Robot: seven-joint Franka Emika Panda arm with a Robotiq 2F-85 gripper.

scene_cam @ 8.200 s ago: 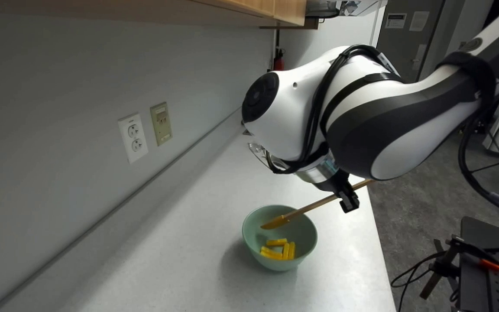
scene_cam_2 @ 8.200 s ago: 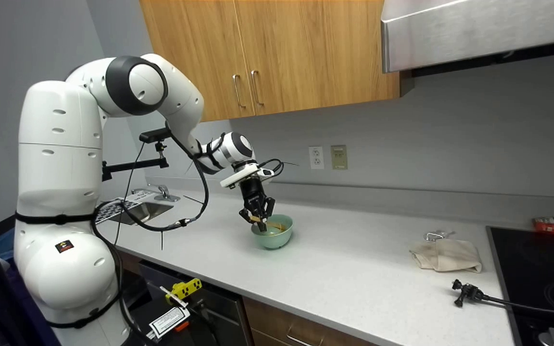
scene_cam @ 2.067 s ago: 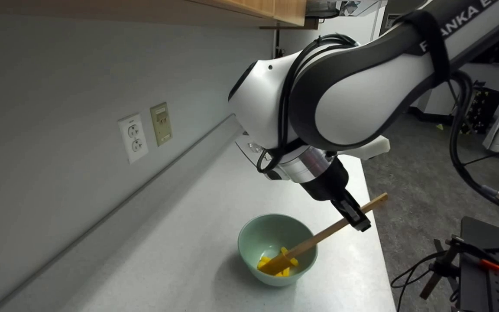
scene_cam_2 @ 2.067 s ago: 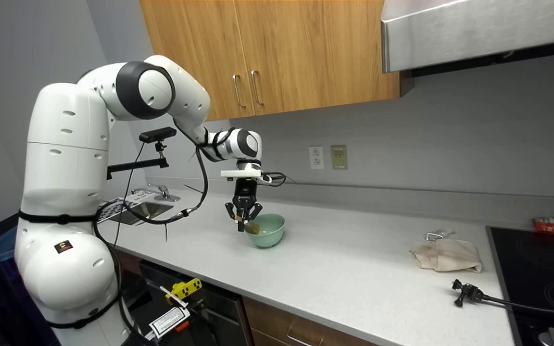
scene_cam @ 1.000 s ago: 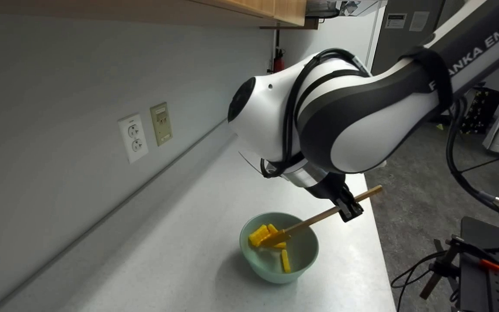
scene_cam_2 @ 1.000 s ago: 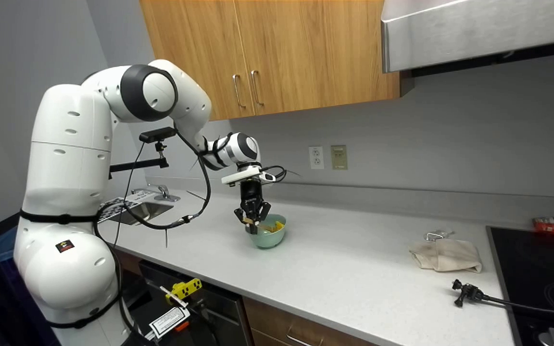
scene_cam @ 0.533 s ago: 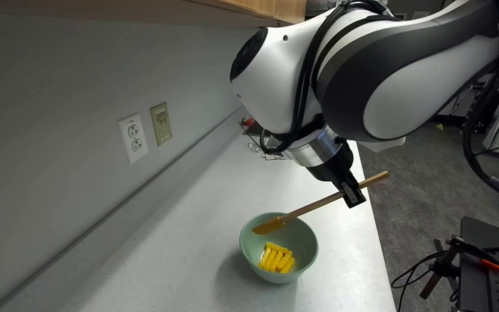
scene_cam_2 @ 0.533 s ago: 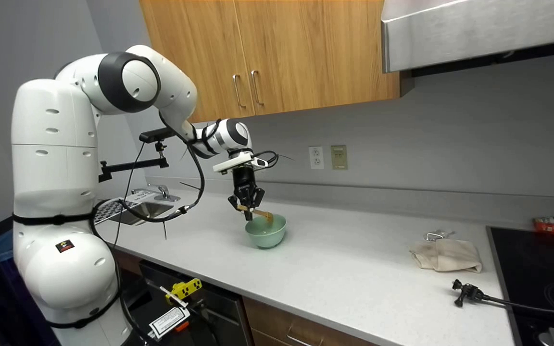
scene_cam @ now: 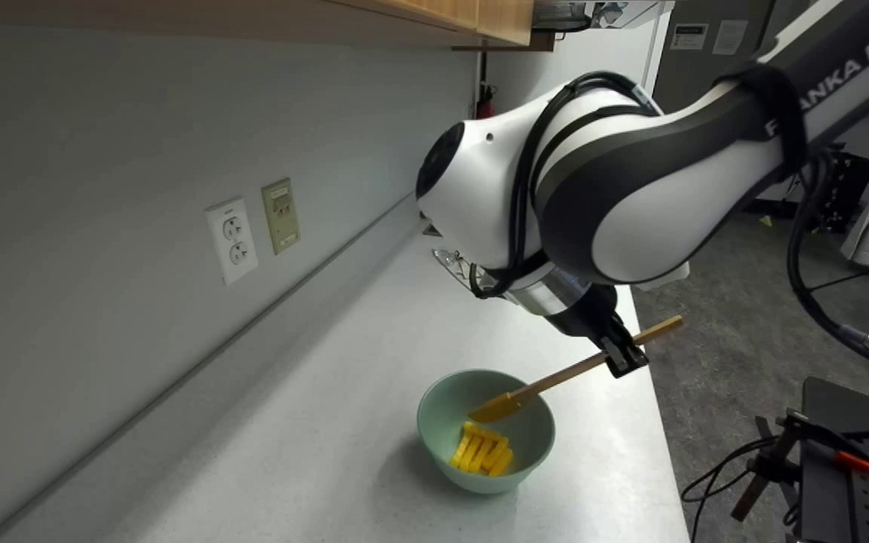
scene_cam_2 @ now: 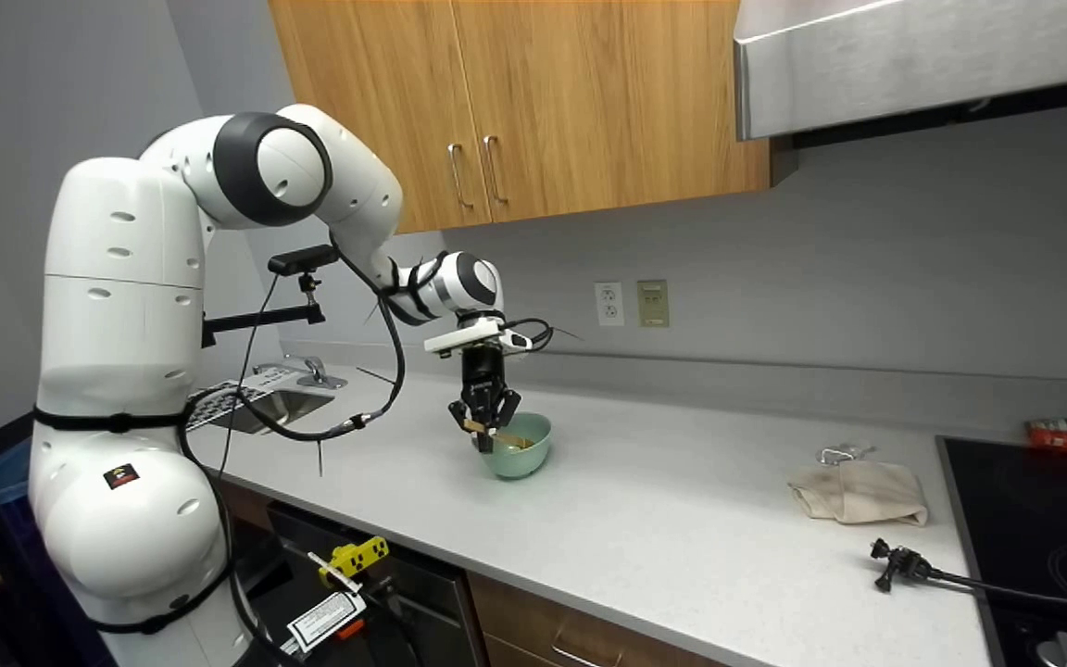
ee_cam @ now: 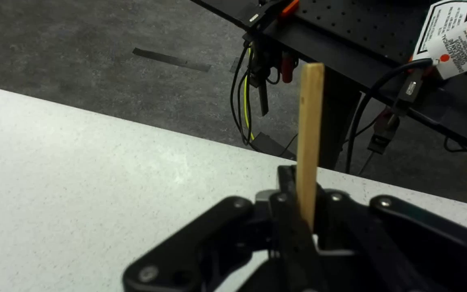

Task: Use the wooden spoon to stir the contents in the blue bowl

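Observation:
The pale green bowl (scene_cam: pixel 480 483) stands upright on the counter in both exterior views. Bright yellow pieces, the contents (scene_cam: pixel 482 450), lie bunched at its bottom. My gripper (scene_cam: pixel 625 364) is shut on the handle of the wooden spoon (scene_cam: pixel 572 372), beside and above the bowl's rim. The spoon slants down into the bowl, its yellow-orange end (scene_cam: pixel 496 408) just behind the pieces; whether it touches them I cannot tell. In the wrist view the handle (ee_cam: pixel 309 134) rises from between the black fingers (ee_cam: pixel 286 178); bowl and spoon end are out of that view.
A wall with outlets (scene_cam: pixel 232 240) runs behind the counter (scene_cam_2: pixel 682 537), and wooden cabinets (scene_cam_2: pixel 589 102) hang above. Farther along lie a folded cloth (scene_cam_2: pixel 862 493), a black clamp on a cable (scene_cam_2: pixel 904 563) and a cooktop (scene_cam_2: pixel 1052 519). The counter's front edge passes under the gripper.
A second ago the spoon end was among spread-out pieces. Half a second ago it was raised near the far rim with the pieces bunched; now arm and spoon have come back down.

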